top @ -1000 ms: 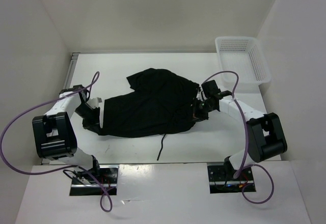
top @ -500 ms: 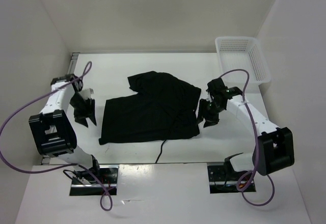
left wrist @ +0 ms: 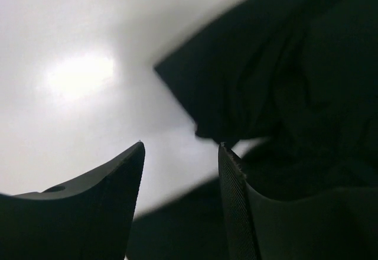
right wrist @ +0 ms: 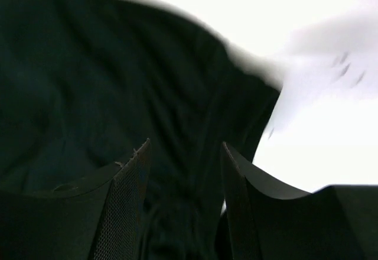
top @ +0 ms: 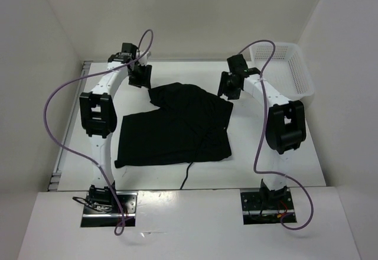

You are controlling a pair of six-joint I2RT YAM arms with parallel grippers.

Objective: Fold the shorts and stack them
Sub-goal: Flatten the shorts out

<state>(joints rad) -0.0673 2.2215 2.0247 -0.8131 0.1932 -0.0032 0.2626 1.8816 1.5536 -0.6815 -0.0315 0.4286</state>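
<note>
Black shorts (top: 177,127) lie spread in the middle of the table (top: 271,153), with the drawstring (top: 187,171) trailing toward the near edge. The left gripper (top: 140,77) hovers at the shorts' far-left corner, fingers parted, holding nothing. The right gripper (top: 227,87) hovers at their far-right corner, also parted and empty.

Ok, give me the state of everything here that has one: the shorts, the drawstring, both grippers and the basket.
shorts: lying spread on the table, ungripped, far part rumpled.
drawstring: loose, trailing toward the near edge.
left gripper: open, empty, at the shorts' far left corner.
right gripper: open, empty, over the shorts' far right edge.
white mesh basket: upright, looks empty.
</note>
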